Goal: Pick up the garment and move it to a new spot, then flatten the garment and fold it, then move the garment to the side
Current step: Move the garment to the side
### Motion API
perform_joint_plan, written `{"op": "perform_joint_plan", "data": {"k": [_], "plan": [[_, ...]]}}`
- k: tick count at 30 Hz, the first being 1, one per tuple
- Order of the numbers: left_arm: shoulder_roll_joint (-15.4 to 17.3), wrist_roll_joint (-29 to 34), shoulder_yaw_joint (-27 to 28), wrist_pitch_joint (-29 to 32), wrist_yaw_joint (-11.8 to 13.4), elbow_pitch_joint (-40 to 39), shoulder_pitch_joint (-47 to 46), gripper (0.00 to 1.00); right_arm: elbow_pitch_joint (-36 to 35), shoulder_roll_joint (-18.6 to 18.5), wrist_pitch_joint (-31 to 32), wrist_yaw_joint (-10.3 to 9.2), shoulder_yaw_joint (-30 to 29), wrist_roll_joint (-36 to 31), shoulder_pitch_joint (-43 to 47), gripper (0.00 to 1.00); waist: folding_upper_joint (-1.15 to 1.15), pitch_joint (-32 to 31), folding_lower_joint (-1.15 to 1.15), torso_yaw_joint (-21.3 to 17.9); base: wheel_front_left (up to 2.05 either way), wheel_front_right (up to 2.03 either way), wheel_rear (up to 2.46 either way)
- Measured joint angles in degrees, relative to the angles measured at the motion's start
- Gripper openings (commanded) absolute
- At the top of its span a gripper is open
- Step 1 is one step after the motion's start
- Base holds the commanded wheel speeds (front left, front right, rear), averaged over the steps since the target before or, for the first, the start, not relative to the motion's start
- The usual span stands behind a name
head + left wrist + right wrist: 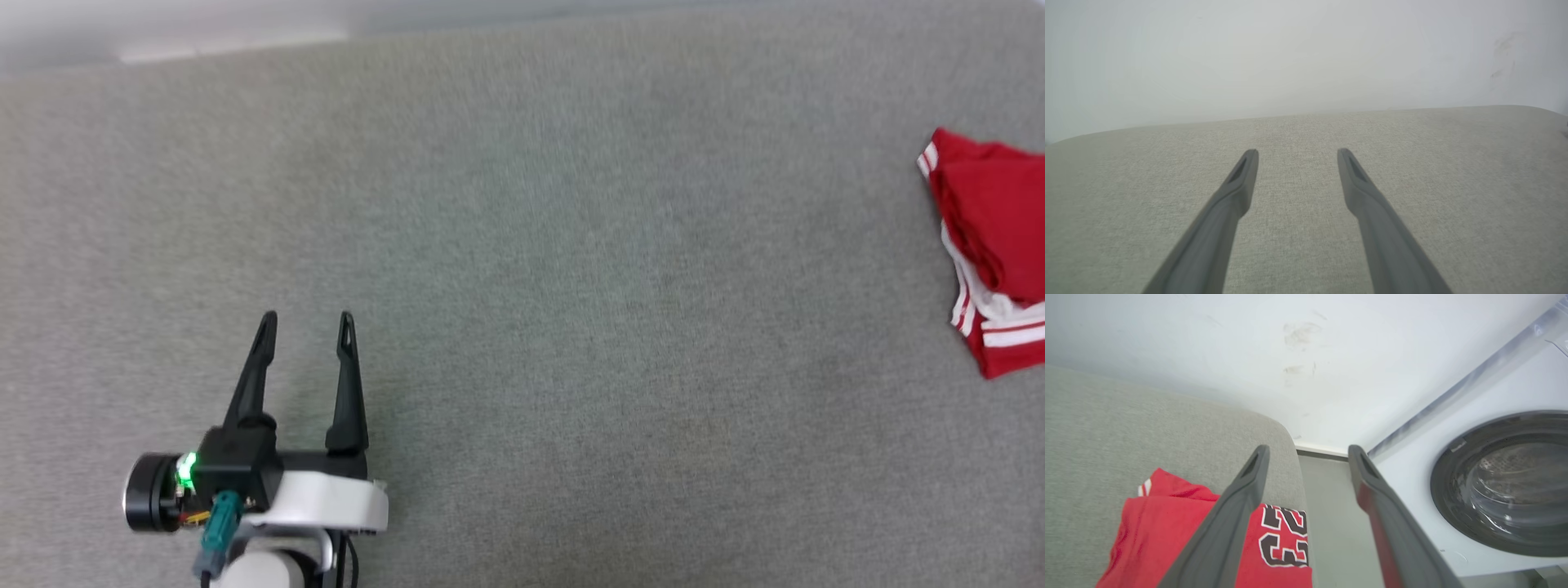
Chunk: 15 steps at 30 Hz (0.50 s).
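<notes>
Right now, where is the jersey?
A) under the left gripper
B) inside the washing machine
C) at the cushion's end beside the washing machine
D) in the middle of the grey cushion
C: the jersey lies at the rounded end of the grey cushion, with the washing machine just across the gap.

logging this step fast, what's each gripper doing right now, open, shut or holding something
Left gripper: open, empty, over the grey fabric surface.
Right gripper: open, holding nothing; the red jersey with black number 23 lies unheld on that surface.
</notes>
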Motion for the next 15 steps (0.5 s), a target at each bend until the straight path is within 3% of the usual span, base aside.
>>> {"op": "perform_joint_plan", "data": {"k": [8,15], "plan": [[-0.05,-0.87,0.23,0.0,0.67,0.34,4.47,1.0,-8.76,10.47,-15.48,0.0,-8.59,-9.02,6.15,1.0,0.0,-6.86,-0.01,1.64,0.0,0.0,0.0],[-0.07,-1.67,0.13,0.0,1.11,0.92,6.94,1.0,-20.72,20.98,-19.33,0.0,-11.13,-10.81,17.59,1.0,0.0,-11.38,-0.01,4.23,0.0,0.0,0.0]]}}
